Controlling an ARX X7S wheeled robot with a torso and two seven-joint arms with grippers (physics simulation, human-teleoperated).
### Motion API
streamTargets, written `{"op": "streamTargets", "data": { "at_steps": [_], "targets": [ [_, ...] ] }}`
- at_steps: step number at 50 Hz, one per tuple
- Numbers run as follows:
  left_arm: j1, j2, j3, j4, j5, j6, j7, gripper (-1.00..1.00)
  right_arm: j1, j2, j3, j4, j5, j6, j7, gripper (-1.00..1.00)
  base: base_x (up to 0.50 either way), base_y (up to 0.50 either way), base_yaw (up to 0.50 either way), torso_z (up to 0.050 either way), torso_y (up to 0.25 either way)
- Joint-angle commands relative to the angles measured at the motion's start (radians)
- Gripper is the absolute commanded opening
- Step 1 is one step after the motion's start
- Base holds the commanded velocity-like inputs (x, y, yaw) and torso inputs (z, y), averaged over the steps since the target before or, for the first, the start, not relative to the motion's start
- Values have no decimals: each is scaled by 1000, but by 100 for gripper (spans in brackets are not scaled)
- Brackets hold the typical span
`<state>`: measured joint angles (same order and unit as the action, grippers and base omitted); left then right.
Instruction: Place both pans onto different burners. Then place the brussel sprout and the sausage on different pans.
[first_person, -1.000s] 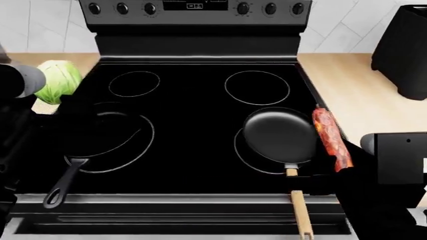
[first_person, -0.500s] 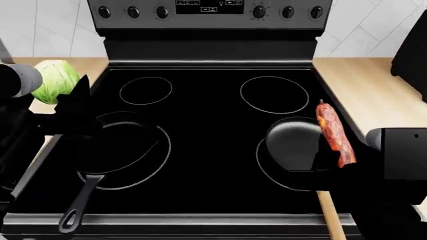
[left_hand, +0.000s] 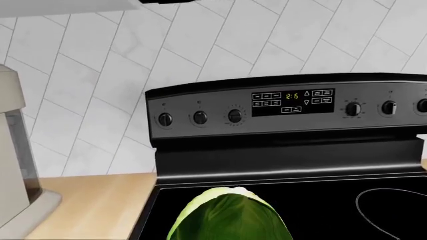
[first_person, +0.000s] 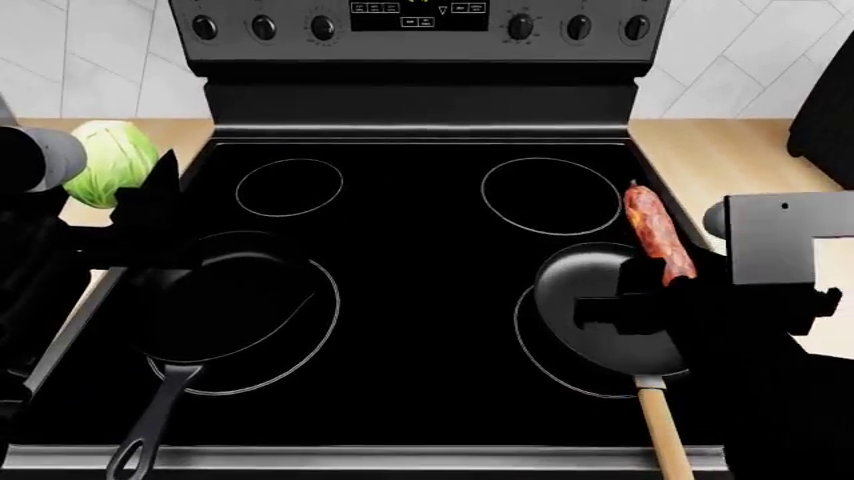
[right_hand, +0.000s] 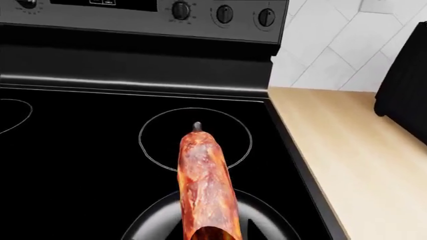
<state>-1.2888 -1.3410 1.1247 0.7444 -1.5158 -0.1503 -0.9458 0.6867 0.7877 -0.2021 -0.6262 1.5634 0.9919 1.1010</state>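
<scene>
Both pans (first_person: 227, 300) (first_person: 607, 310) on front burners; sausage (first_person: 657, 246), brussel sprout (first_person: 114, 162) held aloft.

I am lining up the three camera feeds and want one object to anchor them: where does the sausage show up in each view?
Head view: the sausage slants at right, above the wooden-handled pan's far rim, held by the right gripper.
Right wrist view: centre bottom, pointing toward the back right burner.
Left wrist view: not in it; only the brussel sprout.
Shared landmark: the stove's knob panel, seen in all three.
</scene>
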Motion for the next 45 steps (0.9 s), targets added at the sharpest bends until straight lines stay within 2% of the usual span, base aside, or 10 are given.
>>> {"op": "streamTargets", "data": {
  "at_steps": [1, 28, 29, 45],
  "targets": [
    [0, 3, -2, -7, -4, 12, -1, -100, 77, -49, -74, 167, -97, 50, -241, -100, 0, 0, 0, 0, 0],
    [15, 11, -3, -27, 1, 17, 6, -100, -56, -77, -122, 214, -204, -20, -332, -100, 0, 0, 0, 0, 0],
    [16, 12, -3, -29, 3, 18, 6, -100, -57, -77, -122, 213, -204, -21, -334, 100, 0, 0, 0, 0, 0],
    [32, 8, -1, -28, 11, 29, 5, -100, 4, -33, -48, 142, -93, -14, -247, 100, 0, 0, 0, 1, 0]
  ]
}}
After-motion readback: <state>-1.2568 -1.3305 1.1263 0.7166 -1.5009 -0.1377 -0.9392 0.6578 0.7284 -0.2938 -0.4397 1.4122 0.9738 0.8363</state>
